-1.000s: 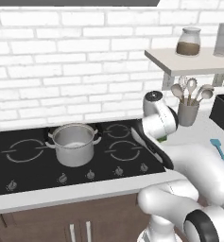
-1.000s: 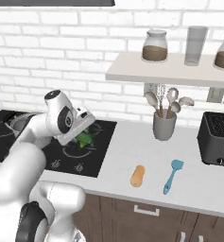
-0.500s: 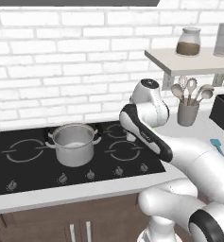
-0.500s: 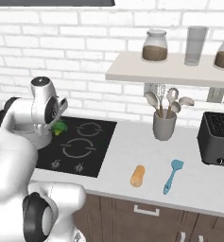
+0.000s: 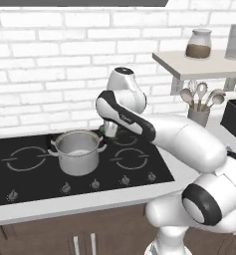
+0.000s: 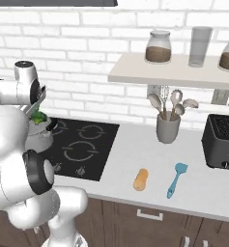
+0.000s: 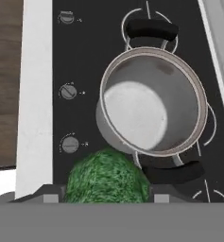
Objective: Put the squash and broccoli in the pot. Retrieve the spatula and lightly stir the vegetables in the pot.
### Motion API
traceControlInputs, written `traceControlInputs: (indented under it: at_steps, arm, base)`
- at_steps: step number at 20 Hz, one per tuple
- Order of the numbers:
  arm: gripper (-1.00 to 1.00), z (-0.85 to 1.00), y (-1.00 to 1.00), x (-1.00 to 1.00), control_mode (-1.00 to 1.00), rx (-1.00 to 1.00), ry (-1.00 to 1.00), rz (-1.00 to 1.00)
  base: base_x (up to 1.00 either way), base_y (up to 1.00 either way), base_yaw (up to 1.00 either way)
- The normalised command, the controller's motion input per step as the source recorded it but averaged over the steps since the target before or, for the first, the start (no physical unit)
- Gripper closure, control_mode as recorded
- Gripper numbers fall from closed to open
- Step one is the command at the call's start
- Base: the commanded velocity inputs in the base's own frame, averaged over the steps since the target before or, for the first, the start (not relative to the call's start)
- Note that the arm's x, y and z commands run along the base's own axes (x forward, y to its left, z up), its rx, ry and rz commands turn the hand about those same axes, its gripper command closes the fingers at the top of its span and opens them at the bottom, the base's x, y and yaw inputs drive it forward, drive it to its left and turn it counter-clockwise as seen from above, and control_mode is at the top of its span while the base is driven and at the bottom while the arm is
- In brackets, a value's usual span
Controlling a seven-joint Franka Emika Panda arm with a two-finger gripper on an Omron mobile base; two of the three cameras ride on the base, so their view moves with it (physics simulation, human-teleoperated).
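Observation:
My gripper (image 7: pixel 106 196) is shut on the broccoli (image 7: pixel 106 177), a dark green lumpy head that fills the space between the fingertips. In the left base view the gripper (image 5: pixel 109 130) hangs above the cooktop with the broccoli (image 5: pixel 109 131), just right of the steel pot (image 5: pixel 79 162). Seen from the hand, the pot (image 7: pixel 198 94) is empty with a pale floor, and the broccoli is just outside its rim. In the right base view the broccoli (image 6: pixel 38 116) shows above the pot (image 6: pixel 41 137), partly hidden by my arm. The squash (image 6: pixel 141 179) and the teal spatula (image 6: pixel 175 179) lie on the counter right of the cooktop.
The black cooktop (image 5: pixel 20 184) has knobs (image 7: pixel 68 91) along its front edge. A grey holder of spoons (image 6: pixel 168 128) stands at the wall, a dark toaster (image 6: pixel 222 142) to its right. A shelf (image 6: pixel 135 72) with jars hangs above.
The arm has swung left across the cooktop, carrying the broccoli from the right burners to just beside the pot. Squash and spatula have not moved.

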Motion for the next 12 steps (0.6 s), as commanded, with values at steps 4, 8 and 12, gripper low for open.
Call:
traceControlInputs:
  at_steps: [4,8,12]
  arm:
    - [1.0,-0.43,1.0,0.19,-1.0,-0.11,0.0,0.0]
    - [1.0,-0.7,0.79,0.13,-1.0,-0.1,0.0,-0.02]
    - [1.0,-0.81,0.29,0.24,-1.0,-0.04,0.0,-0.02]
  base:
    - [0.0,0.0,0.0]
    - [0.0,0.0,0.0]
    - [0.0,0.0,0.0]
